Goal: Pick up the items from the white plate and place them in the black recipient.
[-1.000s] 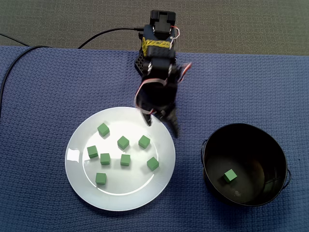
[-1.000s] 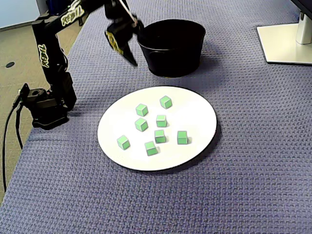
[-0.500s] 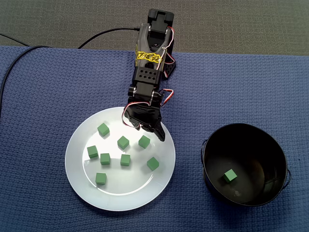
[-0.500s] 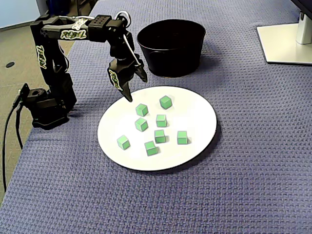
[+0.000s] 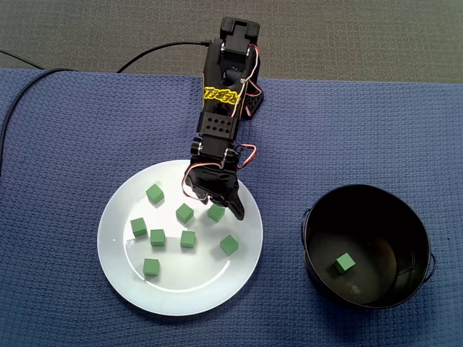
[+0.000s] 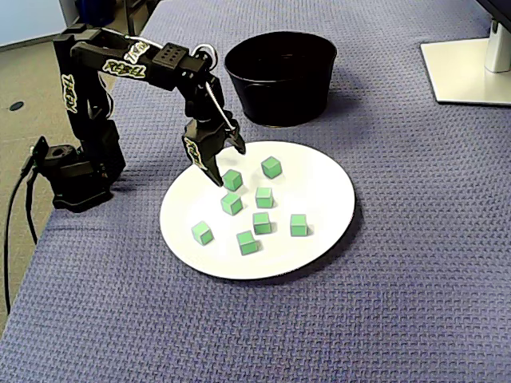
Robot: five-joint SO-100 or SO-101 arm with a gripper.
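Note:
A white plate [image 5: 116,217] [image 6: 323,187] holds several small green cubes. My black gripper [image 5: 223,207] [image 6: 230,165] hangs low over the plate's edge nearest the arm base. Its jaws are open, on either side of one green cube [image 5: 215,215] [image 6: 232,179], and do not grip it. In a fixed view one dark finger [image 6: 217,175] sits just left of that cube. The black bowl [image 5: 318,217] [image 6: 279,80] stands beside the plate. One green cube [image 5: 345,262] lies inside it.
Everything rests on a blue woven cloth [image 5: 65,144]. The arm base [image 6: 76,171] stands at the cloth's edge, with a black cable [image 5: 43,72] trailing off. A white stand foot [image 6: 467,72] sits in a far corner.
The arm came down. The open gripper now sits around a cube on the plate. No cube has moved.

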